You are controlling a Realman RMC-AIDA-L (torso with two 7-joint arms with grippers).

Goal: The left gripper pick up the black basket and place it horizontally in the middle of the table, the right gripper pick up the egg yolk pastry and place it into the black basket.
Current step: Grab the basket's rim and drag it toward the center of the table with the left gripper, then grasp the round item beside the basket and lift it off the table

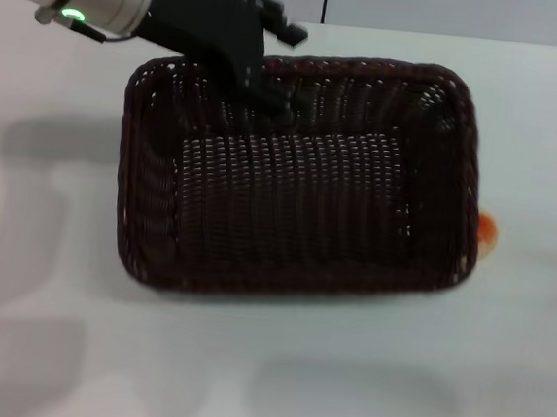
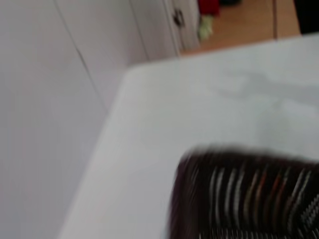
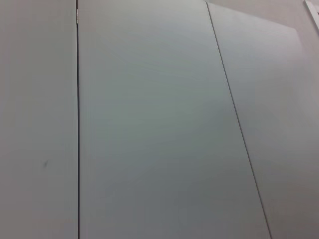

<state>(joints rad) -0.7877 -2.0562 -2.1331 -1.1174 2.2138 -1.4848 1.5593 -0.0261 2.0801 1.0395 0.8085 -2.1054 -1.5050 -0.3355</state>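
While tipped up mid-table, slightly skewed, the large dark woven wicker basket (image 1: 300, 186) hides most of the orange-patched pastry (image 1: 487, 230) at its right end | left gripper (image 1: 269, 98) hovers over the far rim.

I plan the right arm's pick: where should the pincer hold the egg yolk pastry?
Probably from above or the robot's right. The egg yolk pastry lies close beside the black basket, whose rim hides most of it, so its open right side is the likelier approach.
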